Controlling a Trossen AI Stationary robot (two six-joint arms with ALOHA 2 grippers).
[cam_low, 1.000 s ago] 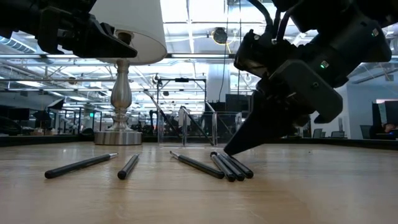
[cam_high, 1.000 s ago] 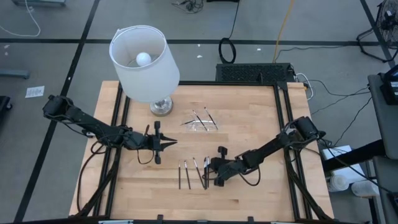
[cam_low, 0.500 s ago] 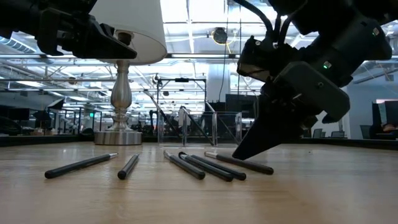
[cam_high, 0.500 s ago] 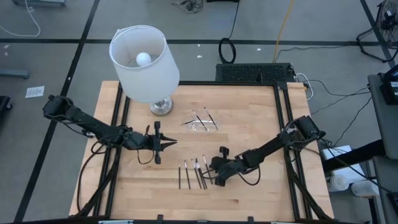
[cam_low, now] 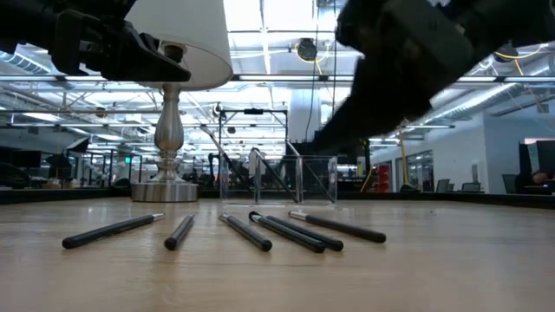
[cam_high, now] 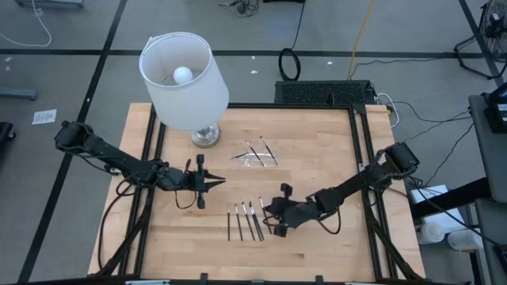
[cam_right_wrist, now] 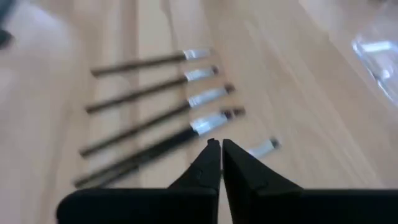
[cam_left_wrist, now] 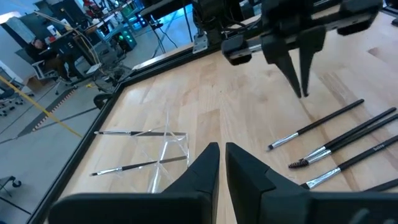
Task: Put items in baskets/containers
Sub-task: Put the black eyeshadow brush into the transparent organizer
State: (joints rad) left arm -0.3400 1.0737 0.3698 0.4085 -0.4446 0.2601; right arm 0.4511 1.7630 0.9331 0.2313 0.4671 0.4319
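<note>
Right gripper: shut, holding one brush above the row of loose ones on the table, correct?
Not quite. The right gripper is shut above the loose brushes, but it is empty: the right wrist view shows its fingertips together with nothing between them, and every loose brush lies on the table.

The right end effector (cam_low: 408,61) is a dark blur, cut off at the low view's upper edge; the clear tray (cam_high: 255,158) barely shows.

We see a pale, smooth wooden table (cam_high: 317,158), matt dark sticks (cam_high: 245,222) with metallic ends, a clear glossy plastic tray (cam_high: 255,158) and a polished metal lamp base (cam_high: 205,136).
</note>
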